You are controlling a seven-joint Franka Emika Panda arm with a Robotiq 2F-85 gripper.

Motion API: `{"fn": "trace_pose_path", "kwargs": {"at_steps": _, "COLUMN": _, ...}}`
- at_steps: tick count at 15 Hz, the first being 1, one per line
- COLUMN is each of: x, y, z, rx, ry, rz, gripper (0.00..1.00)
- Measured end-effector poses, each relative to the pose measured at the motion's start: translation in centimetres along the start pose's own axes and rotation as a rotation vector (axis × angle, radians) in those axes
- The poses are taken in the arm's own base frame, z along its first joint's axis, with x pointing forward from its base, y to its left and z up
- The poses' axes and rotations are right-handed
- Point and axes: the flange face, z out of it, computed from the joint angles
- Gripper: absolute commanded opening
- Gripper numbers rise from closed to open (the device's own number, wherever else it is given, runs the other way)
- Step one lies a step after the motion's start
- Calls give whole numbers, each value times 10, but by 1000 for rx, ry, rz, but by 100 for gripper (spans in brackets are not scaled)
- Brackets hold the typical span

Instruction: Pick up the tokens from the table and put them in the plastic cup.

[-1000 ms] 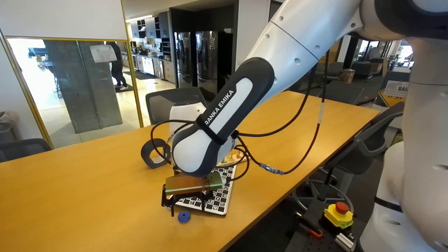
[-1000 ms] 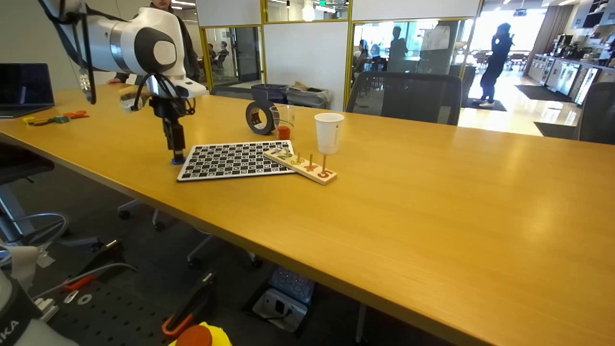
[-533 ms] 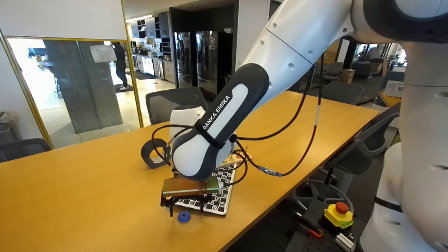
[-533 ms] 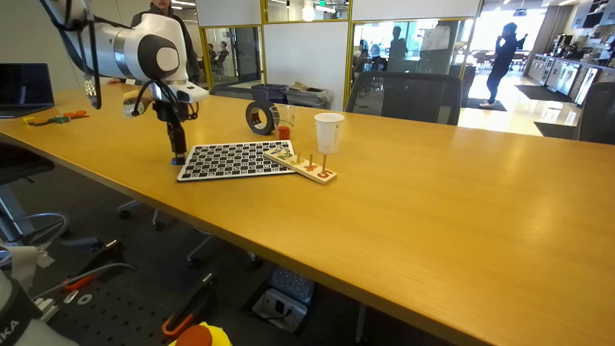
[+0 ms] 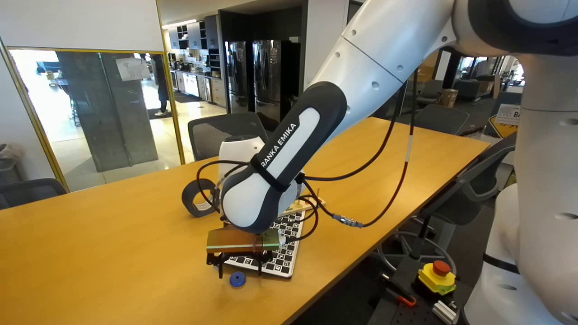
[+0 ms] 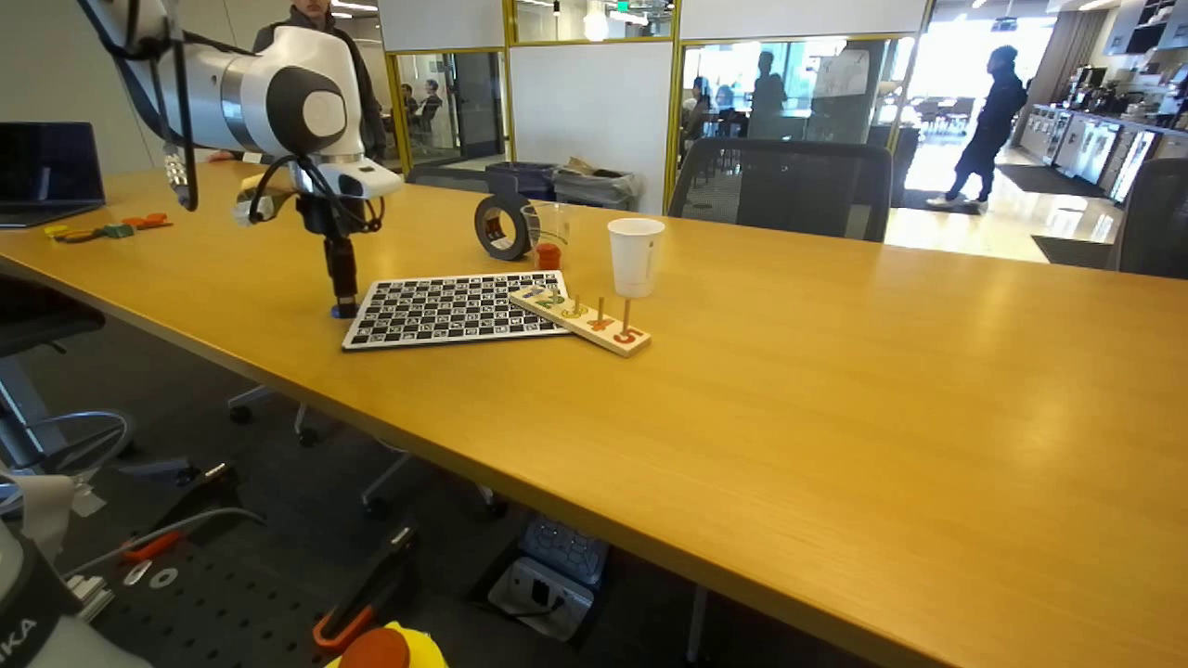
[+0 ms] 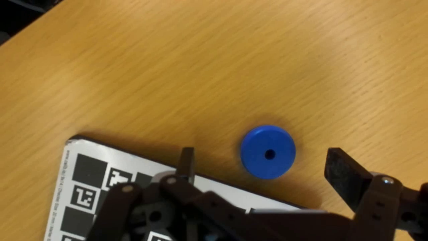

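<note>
I am holding the arm (image 5: 289, 135) low over the surface (image 7: 217, 67), and the pincer (image 7: 260, 160) is pointing down with its 2 fingers spread wide apart, gripping nothing. In the wrist view 1 blue token (image 7: 267, 144) is lying flat between them, showing the dark hole at its middle; it is touching neither finger and is sitting a little nearer the finger on the right of that picture. I am not managing to tell how far the fingertips are standing off the surface. The token is resting near the edge of the checkered board (image 7: 88, 149), just clear of it, while the finger on the left of the wrist view is overlapping that edge. In an exterior view I am seeing a wooden peg board (image 6: 589, 327) lying aslant, 1 end covering part of the checkered board, and behind it the white cup (image 6: 636, 258) is standing upright on the surface, well apart from the pincer. A red piece (image 6: 548, 253) is showing low at a clear container (image 6: 559, 219); I am not making out whether it is inside. The black tape roll (image 5: 188, 201) is standing on its rim in both exterior views, and the container is standing just beside it. A laptop (image 6: 46, 172) is resting on the surface too.
</note>
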Motion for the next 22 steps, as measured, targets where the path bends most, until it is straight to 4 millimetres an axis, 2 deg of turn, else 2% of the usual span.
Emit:
{"fn": "trace_pose_path", "kwargs": {"at_steps": 11, "x": -4, "y": -10, "z": 6, "rx": -11, "ry": -10, "rz": 153, "gripper": 100}}
{"fn": "trace_pose_path", "kwargs": {"at_steps": 12, "x": -4, "y": -10, "z": 6, "rx": -11, "ry": -10, "rz": 162, "gripper": 75}}
{"fn": "trace_pose_path", "kwargs": {"at_steps": 13, "x": -4, "y": -11, "z": 6, "rx": -10, "ry": -10, "rz": 168, "gripper": 75}}
{"fn": "trace_pose_path", "kwargs": {"at_steps": 16, "x": -4, "y": -12, "z": 6, "rx": -13, "ry": -7, "rz": 181, "gripper": 49}}
{"fn": "trace_pose_path", "kwargs": {"at_steps": 20, "x": -4, "y": -11, "z": 6, "rx": -24, "ry": -7, "rz": 194, "gripper": 21}}
{"fn": "trace_pose_path", "kwargs": {"at_steps": 22, "x": -4, "y": -11, "z": 4, "rx": -32, "ry": -9, "rz": 199, "gripper": 23}}
